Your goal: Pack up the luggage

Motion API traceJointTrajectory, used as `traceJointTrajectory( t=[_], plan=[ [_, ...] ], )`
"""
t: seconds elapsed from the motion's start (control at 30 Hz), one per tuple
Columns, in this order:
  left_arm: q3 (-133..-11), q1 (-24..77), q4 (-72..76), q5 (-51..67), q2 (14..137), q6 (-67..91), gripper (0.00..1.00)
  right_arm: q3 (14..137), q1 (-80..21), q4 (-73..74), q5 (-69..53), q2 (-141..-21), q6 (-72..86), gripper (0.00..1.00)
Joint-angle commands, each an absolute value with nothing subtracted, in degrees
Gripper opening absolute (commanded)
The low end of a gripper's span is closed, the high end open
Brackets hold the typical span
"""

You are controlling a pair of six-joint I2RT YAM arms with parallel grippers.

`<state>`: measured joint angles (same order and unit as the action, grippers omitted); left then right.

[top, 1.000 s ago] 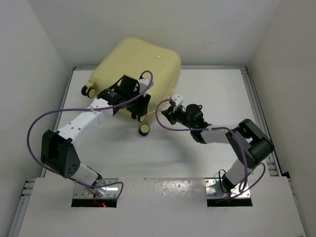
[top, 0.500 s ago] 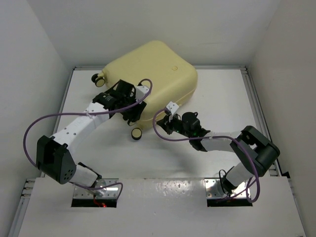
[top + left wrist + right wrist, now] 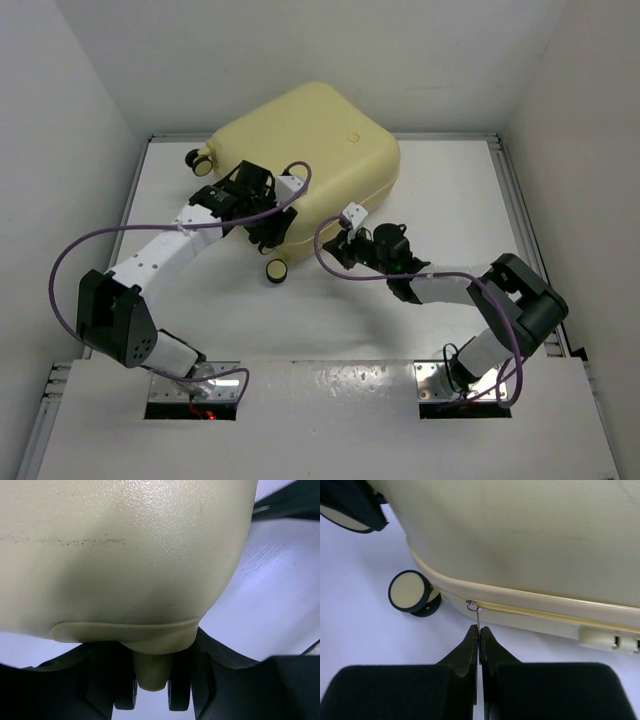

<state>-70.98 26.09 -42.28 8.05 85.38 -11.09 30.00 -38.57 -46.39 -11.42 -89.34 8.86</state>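
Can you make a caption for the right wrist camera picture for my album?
Right gripper pinches the zipper pull on the pale yellow suitcase.

Overall light: bright, even and diffuse from above; the white bench (image 3: 450, 200) is rendered pale grey, with nothing blown out.
Shadows: a soft shadow is cast on the bench along the near side of the luggage (image 3: 310, 140).
Glare: a grainy sheen is seen high on the luggage shell in the left wrist view.
Focus: the zip pull (image 3: 478, 616) on the luggage seam is held sharp; the shell nearest the left wrist lens is sharp too.
Dark areas: the right claw (image 3: 479, 635) below the luggage is crushed to featureless black.
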Motion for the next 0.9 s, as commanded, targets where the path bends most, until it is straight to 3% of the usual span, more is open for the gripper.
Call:
traceJointTrajectory(
  t=[0.0, 0.37, 0.57, 0.7, 0.87],
  plan=[
    [-63.81, 19.44, -52.56, -1.66, 90.81, -15.89, 0.00, 28.92, -33.16, -45.45, -10.55, -88.16, 7.82, 0.00],
    [-59.15, 3.96, -47.21, -6.42, 88.07, -31.63, 0.00, 30.66, -17.85, -41.66, -10.90, -88.33, 6.77, 0.00],
    [-60.64, -4.91, -36.77, -12.21, 93.85, -39.28, 0.00, 35.94, -11.88, -42.63, -11.86, -93.95, 5.54, 0.00],
    [-72.29, -12.72, -33.14, -14.15, 106.04, -40.61, 0.00, 39.81, -8.45, -43.67, -13.18, -97.54, 3.96, 0.00],
    [-84.27, -15.56, -30.42, -16.87, 115.39, -40.61, 0.00, 46.74, -5.54, -44.99, -13.10, -103.09, 3.43, 0.00]
  ],
)
